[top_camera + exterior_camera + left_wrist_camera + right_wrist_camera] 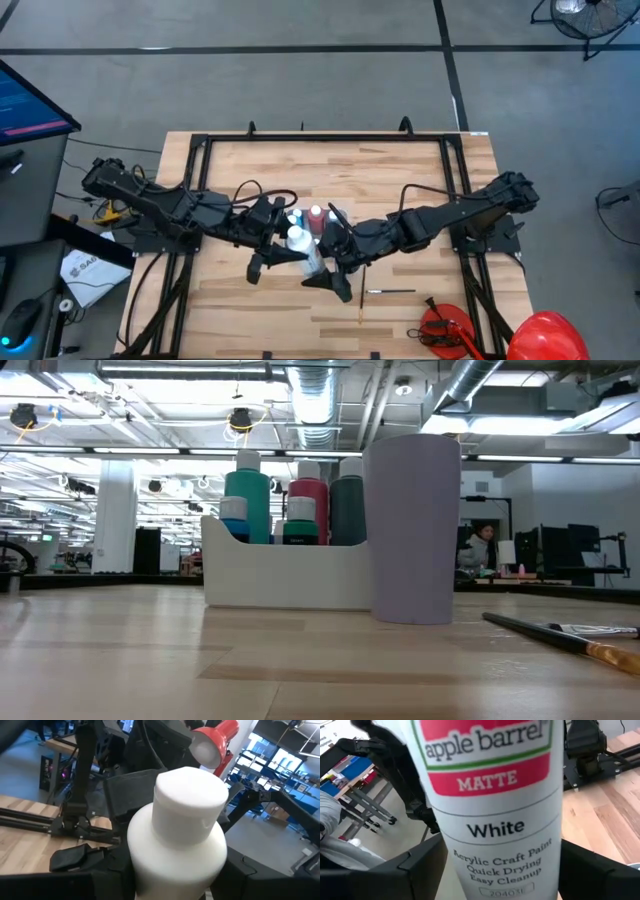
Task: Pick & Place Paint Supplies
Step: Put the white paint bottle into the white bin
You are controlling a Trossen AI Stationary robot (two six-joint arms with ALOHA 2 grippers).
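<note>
White paint bottle (495,795), labelled matte white acrylic, is filling both wrist views and hanging above the middle of the desk (420,200) between the two arms. Its long axis is running roughly from 11 to 5 o'clock in the high view, with the white cap (189,802) facing the 11 o'clock end, toward the left arm. The left gripper (283,248) is clenching its jaws on the bottle's upper end. The right gripper (502,870) is keeping its jaws released and spread wide, one on each side of the label.

Just toward 12 o'clock of the bottle, a white caddy (280,575) is holding five upright bottles: one teal (247,500), one red (308,505), one dark green (348,510) and two smaller ones. One pale cylindrical cup (415,530) is standing just beside the caddy; what is in it cannot be seen.

Two thin brushes are lying flat toward 5 o'clock, one (360,290) pointing 12 to 6, the other (392,291) pointing 3 to 9.
</note>
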